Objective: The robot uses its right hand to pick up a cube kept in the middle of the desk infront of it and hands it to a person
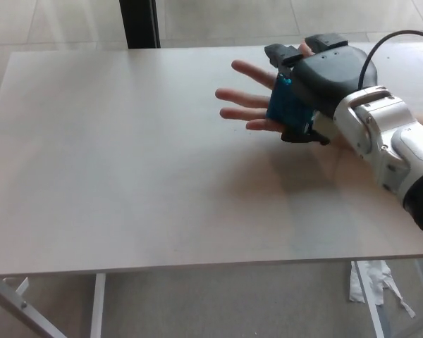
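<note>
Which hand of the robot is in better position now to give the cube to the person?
Right. The right hand has already let go of the blue cube in the person's open palm, so it likely only needs to move away. The left hand is not in view.

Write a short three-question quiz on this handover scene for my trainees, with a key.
1. True or false: the blue cube lies alone on the desk.
2. Which robot hand has just let go of the cube: A left, B right?
3. What is stretched out beneath the cube?

Key: 1 false; it is in the person's hand. 2 B. 3 a person's open hand, palm up.
</note>
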Tool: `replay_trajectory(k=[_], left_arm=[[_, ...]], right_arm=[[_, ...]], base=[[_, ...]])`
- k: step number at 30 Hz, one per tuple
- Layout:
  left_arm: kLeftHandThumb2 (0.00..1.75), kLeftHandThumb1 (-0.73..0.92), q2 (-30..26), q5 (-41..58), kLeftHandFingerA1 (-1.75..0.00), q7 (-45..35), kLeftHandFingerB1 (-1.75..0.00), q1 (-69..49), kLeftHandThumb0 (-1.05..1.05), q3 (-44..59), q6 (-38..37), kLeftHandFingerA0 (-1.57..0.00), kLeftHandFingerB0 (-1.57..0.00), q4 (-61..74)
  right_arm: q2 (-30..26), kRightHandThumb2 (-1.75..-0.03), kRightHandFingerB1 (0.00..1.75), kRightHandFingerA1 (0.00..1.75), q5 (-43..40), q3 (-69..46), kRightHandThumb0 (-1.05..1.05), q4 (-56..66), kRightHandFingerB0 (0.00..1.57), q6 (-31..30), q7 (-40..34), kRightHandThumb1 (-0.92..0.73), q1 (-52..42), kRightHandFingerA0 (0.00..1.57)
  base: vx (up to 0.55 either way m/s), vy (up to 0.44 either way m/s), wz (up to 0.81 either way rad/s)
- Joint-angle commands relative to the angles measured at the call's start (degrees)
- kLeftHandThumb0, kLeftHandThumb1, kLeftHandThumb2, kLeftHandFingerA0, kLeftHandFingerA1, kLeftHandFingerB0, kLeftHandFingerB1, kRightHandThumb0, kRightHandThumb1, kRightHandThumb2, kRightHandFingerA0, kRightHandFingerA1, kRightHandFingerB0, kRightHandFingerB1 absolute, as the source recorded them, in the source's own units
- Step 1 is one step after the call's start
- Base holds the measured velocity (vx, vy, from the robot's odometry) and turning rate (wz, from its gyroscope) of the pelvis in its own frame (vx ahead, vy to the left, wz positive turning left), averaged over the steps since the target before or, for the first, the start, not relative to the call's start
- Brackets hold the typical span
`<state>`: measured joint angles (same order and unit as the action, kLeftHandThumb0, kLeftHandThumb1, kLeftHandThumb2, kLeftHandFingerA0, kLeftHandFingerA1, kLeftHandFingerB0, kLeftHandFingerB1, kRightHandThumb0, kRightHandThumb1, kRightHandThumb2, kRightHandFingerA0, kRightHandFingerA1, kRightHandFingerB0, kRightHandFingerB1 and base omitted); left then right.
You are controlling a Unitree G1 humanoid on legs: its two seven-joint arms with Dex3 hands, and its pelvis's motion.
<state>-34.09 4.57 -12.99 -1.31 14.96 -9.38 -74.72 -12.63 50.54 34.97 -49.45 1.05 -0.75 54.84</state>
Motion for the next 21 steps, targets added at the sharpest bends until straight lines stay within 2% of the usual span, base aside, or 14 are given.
replay_trajectory(k=[1,3,4,5,7,8,9,10,11,12,16,18,19,21], left_arm=[[0.64,0.80,-1.0,-1.0,-0.57,0.7,-0.42,-0.9,-0.73,-0.1,-0.4,-0.72,-0.54,-0.4],[0.64,0.79,-1.0,-0.7,-0.55,0.3,-0.43,-1.0,-0.73,0.2,-0.6,-0.70,-0.54,-0.5],[0.64,0.80,-1.0,-0.9,-0.54,0.4,-0.42,-1.1,-0.73,0.1,-0.7,-0.69,-0.55,-0.5],[0.64,0.79,-0.9,-1.0,-0.55,1.1,-0.43,-1.0,-0.73,-0.1,-0.5,-0.72,-0.56,-0.6],[0.64,0.79,-0.9,-1.3,-0.55,1.4,-0.43,-0.9,-0.74,-0.2,-0.6,-0.72,-0.56,-0.6],[0.64,0.80,-0.9,-0.8,-0.56,0.7,-0.43,-0.9,-0.73,0.1,-0.4,-0.72,-0.55,-0.7],[0.64,0.80,-1.1,-0.7,-0.56,0.6,-0.43,-0.7,-0.73,0.2,-0.4,-0.71,-0.54,-0.6],[0.64,0.80,-1.1,-0.8,-0.57,0.6,-0.43,-0.7,-0.73,0.2,-0.4,-0.72,-0.55,-0.6],[0.64,0.80,-1.1,-0.8,-0.57,0.6,-0.43,-0.7,-0.73,0.2,-0.4,-0.72,-0.55,-0.5],[0.64,0.80,-1.1,-0.7,-0.57,0.5,-0.43,-0.8,-0.73,0.2,-0.5,-0.70,-0.54,-0.5],[0.64,0.79,-1.1,-0.6,-0.56,0.8,-0.43,-1.0,-0.73,0.3,-0.4,-0.71,-0.56,-0.5],[0.64,0.80,-1.2,-0.2,-0.55,0.3,-0.43,-1.4,-0.71,0.7,-0.5,-0.69,-0.55,-0.5],[0.64,0.80,-1.3,-0.2,-0.54,0.2,-0.43,-1.5,-0.70,0.7,-0.6,-0.69,-0.55,-0.4],[0.64,0.80,-1.4,-0.1,-0.53,0.2,-0.42,-1.7,-0.72,0.7,-0.9,-0.68,-0.54,-0.2]], right_arm=[[-6.3,-1.04,0.05,0.18,-2.7,-3.5,-1.05,11.6,0.00,-6.8,18.8,-0.58,3.0,0.00],[-8.0,-1.03,0.08,0.16,-6.5,-6.9,-1.05,16.0,0.00,-7.1,22.4,-0.58,3.1,0.00],[-8.9,-0.61,0.00,0.00,-8.0,-8.4,-1.05,18.3,0.00,-7.6,24.6,-0.64,3.0,0.00],[-11.0,-1.00,0.07,0.14,-12.0,-12.4,-1.05,24.0,0.00,-7.9,26.4,-0.59,1.6,0.00],[-12.2,-1.01,0.12,0.18,-12.9,-14.0,-1.02,26.8,0.00,-7.4,26.9,-0.57,0.6,0.00],[-13.7,-0.81,0.05,0.00,-15.8,-16.8,-1.00,31.0,0.00,-7.4,28.4,-0.53,-0.7,0.00],[-14.8,-0.60,0.06,0.00,-18.0,-19.1,-0.96,33.7,0.00,-7.3,29.2,-0.65,-1.6,0.00],[-15.9,-1.02,0.10,0.09,-19.8,-21.2,-1.05,36.5,0.00,-7.5,29.9,-0.60,-2.8,0.00],[-17.5,-1.02,0.10,0.09,-22.1,-24.1,-1.05,40.4,0.00,-7.9,30.9,-0.60,-4.5,0.00],[-18.6,-0.98,0.10,0.00,-22.7,-25.6,-1.04,42.5,0.00,-8.0,31.3,-0.55,-5.6,0.00],[-22.3,-1.03,0.09,0.04,-29.4,-35.3,-1.05,51.3,0.00,-7.0,31.9,-0.64,-12.7,0.00],[-25.3,-0.99,0.07,0.06,-34.8,-45.4,-1.03,59.2,0.04,-5.4,32.9,-0.64,-20.7,0.00],[-25.5,-0.95,0.09,0.07,-36.6,-48.4,-1.00,61.2,0.11,-5.4,33.3,-0.62,-22.9,0.00],[-25.4,-0.94,0.28,0.15,-40.5,-56.7,-0.88,66.6,0.07,-5.2,34.6,-0.55,-28.6,0.04]], base=[[0.00,0.000,0.00],[0.00,0.000,0.00],[0.00,0.000,0.00],[0.00,0.000,0.00],[0.00,0.000,0.00],[0.00,0.000,0.00],[0.00,0.000,0.00],[0.00,0.000,0.00],[0.00,0.000,0.00],[0.00,0.000,0.00],[0.00,0.000,0.00],[0.00,0.000,0.00],[0.00,0.000,0.00],[0.00,0.000,0.00]])
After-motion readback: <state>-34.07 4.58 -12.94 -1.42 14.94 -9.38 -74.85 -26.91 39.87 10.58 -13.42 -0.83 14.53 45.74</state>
